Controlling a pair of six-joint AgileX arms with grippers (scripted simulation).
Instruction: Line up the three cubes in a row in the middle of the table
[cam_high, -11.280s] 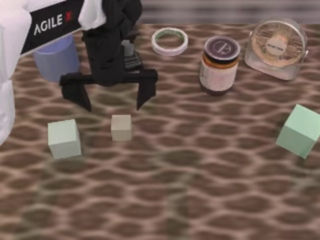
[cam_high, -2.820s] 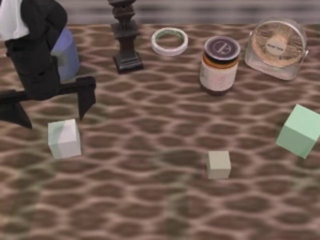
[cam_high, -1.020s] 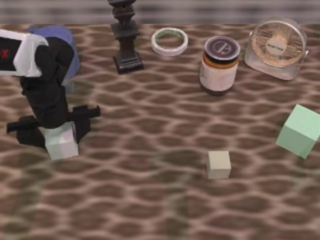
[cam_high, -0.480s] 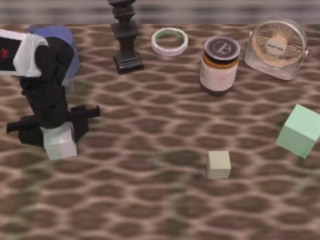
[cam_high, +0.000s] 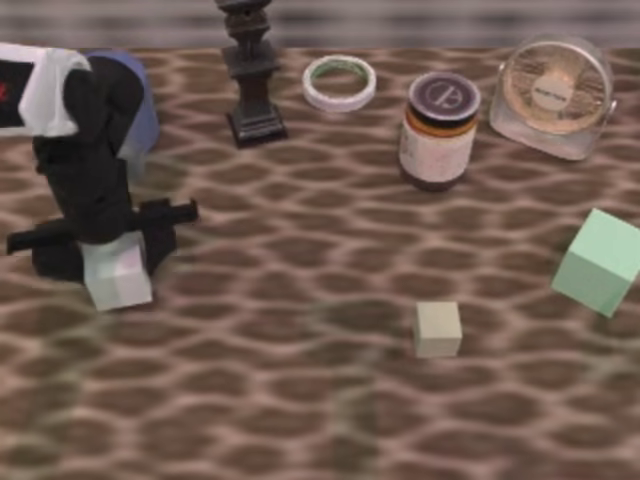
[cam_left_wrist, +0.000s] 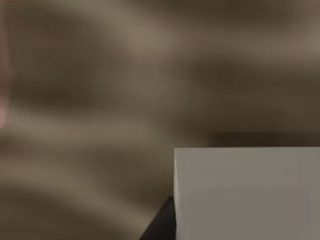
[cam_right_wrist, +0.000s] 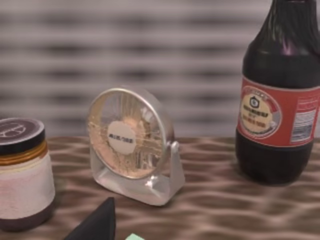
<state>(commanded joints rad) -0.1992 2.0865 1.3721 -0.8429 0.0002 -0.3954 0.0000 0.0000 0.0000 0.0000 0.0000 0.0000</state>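
At the table's (cam_high: 300, 420) left side, the pale-green cube (cam_high: 118, 276) is seen clamped between the black fingers of the left gripper (cam_high: 100, 250), which is lowered over it from above; in the left wrist view the cube's flat pale face (cam_left_wrist: 247, 192) fills one corner against the blurred brown pattern. A blue cup (cam_high: 135, 105) is partly hidden behind that arm. Along the far edge, from left to right, a dark candlestick (cam_high: 250, 75), a roll of tape (cam_high: 340, 82), a dark-lidded jar (cam_high: 438, 130) and a small desk fan (cam_high: 555, 95) are lined up. The small beige cube (cam_high: 438, 329) is set right of centre, alone. The large mint cube (cam_high: 600, 262) is found near the right edge, turned at an angle. The right gripper is not shown from above, and its state cannot be told; in its wrist view a dark sauce bottle (cam_right_wrist: 282, 95) is shown beside the fan.
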